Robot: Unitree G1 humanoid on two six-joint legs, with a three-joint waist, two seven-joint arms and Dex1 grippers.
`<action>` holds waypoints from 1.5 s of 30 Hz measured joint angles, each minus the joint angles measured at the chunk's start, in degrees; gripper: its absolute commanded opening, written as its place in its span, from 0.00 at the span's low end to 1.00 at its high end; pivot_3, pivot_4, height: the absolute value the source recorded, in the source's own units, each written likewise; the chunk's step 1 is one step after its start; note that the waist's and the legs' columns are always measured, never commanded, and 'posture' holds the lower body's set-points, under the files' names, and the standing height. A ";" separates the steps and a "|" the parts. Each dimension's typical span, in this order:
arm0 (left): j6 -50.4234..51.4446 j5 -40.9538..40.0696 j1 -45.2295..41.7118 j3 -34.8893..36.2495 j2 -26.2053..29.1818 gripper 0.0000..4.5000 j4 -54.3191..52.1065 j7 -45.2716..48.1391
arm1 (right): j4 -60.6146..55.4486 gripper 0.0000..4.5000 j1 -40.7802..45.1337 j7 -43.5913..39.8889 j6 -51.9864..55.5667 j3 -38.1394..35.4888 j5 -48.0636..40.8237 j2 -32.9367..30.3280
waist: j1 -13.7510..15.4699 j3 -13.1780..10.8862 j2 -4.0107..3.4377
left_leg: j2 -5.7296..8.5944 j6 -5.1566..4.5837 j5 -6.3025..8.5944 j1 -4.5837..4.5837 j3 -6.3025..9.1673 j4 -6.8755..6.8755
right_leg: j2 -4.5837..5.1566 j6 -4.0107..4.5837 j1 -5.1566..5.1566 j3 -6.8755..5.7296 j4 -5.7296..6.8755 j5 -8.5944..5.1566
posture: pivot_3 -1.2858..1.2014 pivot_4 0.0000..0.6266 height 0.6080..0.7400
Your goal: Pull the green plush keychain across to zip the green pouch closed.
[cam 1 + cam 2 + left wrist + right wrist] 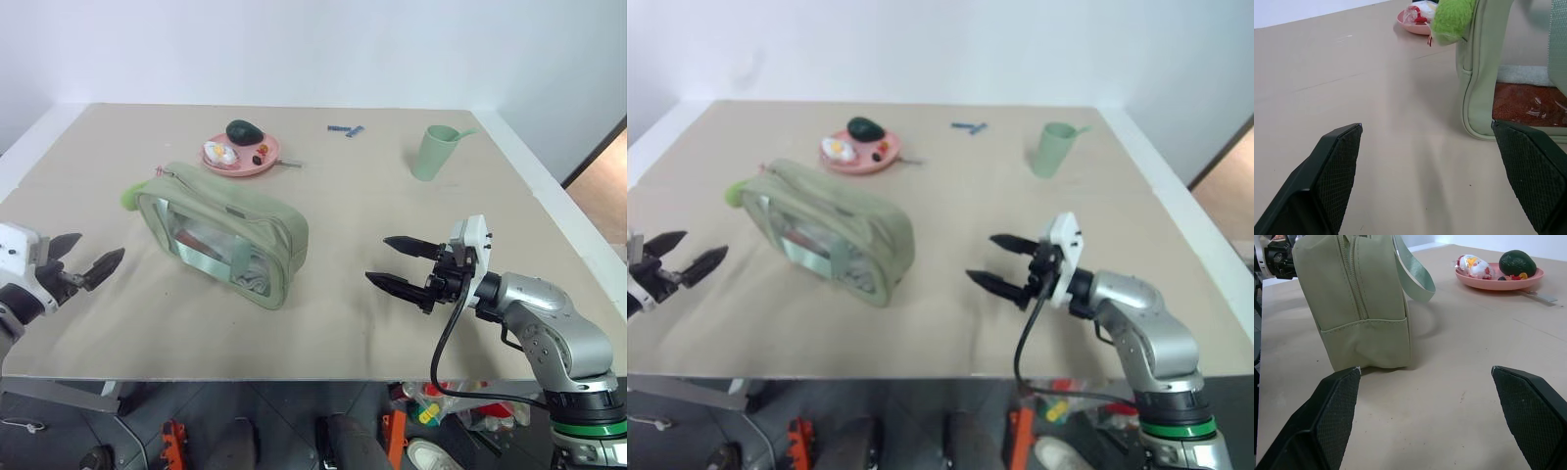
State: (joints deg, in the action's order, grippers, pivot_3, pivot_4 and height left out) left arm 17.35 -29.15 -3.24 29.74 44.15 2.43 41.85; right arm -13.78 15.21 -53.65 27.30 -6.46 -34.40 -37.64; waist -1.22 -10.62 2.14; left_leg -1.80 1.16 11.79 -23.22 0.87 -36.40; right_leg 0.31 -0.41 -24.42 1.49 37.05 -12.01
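Both my grippers are spread wide with nothing in them. My left gripper [86, 257] hangs over the left edge of the table [392, 323], and my right gripper [400, 264] sits above the front right part of it, pointing left at the bag. Neither one is touching anything.

The green pouch [223, 233] is lying on the table left of centre, between my two grippers and a bit further back, turned at an angle so one end points toward the back left and the other toward the front. Through its clear side panel I can see stuff inside, can't really tell what. From my right wrist I'm looking at the end of it, zipper running up the seam and the fabric strap [1415, 271] looping off the side.

The green plush keychain [130, 196] is right at the pouch's back-left end, hanging off that corner and touching the bag.

Further back there's a pink plate [267, 163] with a dark avocado toy [244, 131] on it, plus a pale green cup [432, 152] near the back right corner.
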 measured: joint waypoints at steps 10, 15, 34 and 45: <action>1.52 -3.29 -2.08 -2.03 -2.27 0.97 -3.07 2.33 | 5.19 0.99 1.48 -1.28 -3.94 -0.01 1.83 0.18 | -0.02 0.00 0.00 | -0.01 -0.01 0.00 0.03 -0.18 -0.02 | -0.01 -0.05 -0.01 0.12 0.00 0.05 | 0.52 0.24 1.00; 6.91 -10.39 -1.97 -0.22 -0.68 0.97 -7.71 5.55 | 5.51 0.99 3.20 -1.93 -3.56 0.01 1.93 0.15 | -0.04 -0.01 0.02 | -0.04 -0.01 0.00 0.01 -0.18 -0.02 | -0.04 -0.07 -0.03 0.13 0.01 0.06 | 0.52 0.24 1.00; 29.83 -35.36 -6.94 -5.48 10.76 0.97 -30.31 8.60 | 12.13 0.99 27.62 5.15 8.68 15.82 5.18 15.75 | -0.57 -0.10 -0.03 | -0.14 -0.03 0.01 -0.27 -0.33 0.03 | -0.31 -0.22 -0.60 0.41 0.25 0.21 | 0.52 0.24 1.00; 27.48 -32.04 -6.19 -7.35 8.02 1.00 -31.43 7.86 | 16.26 0.18 30.77 4.95 10.03 15.79 5.43 19.20 | -0.65 -0.09 -0.03 | -0.16 -0.03 0.01 -0.22 -0.44 0.02 | -0.34 -0.22 -0.60 0.53 0.25 0.28 | 0.52 0.24 1.00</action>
State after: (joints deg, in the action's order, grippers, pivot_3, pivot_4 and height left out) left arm 44.83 -61.19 -9.43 22.39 52.16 -29.00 49.72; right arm 2.48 45.99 -48.71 37.34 9.34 -28.97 -18.44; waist -1.87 -10.71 2.11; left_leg -1.96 1.12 11.80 -23.44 0.44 -36.38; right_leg -0.03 -0.63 -25.02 2.02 37.30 -11.73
